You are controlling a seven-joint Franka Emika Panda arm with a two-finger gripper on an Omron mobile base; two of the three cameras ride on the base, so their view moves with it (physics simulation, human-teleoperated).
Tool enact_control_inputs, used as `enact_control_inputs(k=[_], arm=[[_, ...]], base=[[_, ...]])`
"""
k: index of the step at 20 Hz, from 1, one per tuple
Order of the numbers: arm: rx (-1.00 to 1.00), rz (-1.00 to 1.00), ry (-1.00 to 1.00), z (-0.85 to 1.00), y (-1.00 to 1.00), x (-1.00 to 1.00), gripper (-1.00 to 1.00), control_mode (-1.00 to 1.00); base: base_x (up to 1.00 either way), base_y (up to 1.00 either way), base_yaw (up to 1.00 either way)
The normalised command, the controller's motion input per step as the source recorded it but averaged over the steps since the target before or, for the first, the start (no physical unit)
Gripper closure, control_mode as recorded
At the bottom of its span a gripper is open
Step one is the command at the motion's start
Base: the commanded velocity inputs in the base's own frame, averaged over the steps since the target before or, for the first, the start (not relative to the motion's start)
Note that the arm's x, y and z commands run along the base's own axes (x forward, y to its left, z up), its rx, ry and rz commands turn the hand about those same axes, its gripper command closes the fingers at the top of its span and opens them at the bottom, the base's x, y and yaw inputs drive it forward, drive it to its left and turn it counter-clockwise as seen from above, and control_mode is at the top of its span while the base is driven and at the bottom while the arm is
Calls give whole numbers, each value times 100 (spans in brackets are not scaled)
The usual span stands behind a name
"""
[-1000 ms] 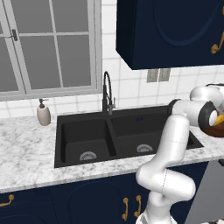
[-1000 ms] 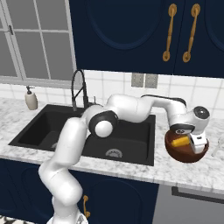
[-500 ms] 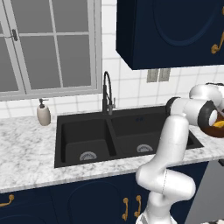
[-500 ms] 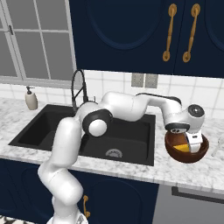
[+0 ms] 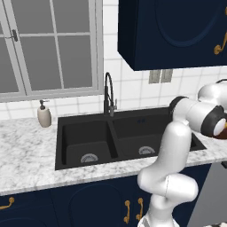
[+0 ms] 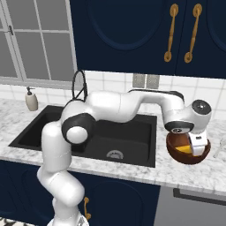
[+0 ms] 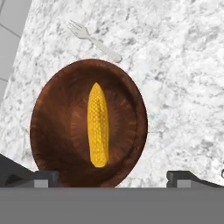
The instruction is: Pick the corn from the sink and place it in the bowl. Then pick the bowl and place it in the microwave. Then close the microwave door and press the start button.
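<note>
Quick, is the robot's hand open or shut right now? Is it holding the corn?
Gripper: open, holding nothing. The corn lies loose in the bowl below it.

bowl (image 5: 221,133) cut off by the right edge in the left base view, its far rim hidden behind the end effector (image 6: 197,148) in the right base view, corn (image 6: 185,151) mostly hidden there, fork (image 6: 219,148) a pale sliver at the right edge
</note>
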Motion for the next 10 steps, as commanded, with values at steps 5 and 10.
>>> enact_control_inputs(k=[5,10], arm=[[6,-5,3,-18,1,-28,-100,-100],[8,0,0,-24,-4,0,-100,-100]], base=[[0,0,0],[0,0,0]])
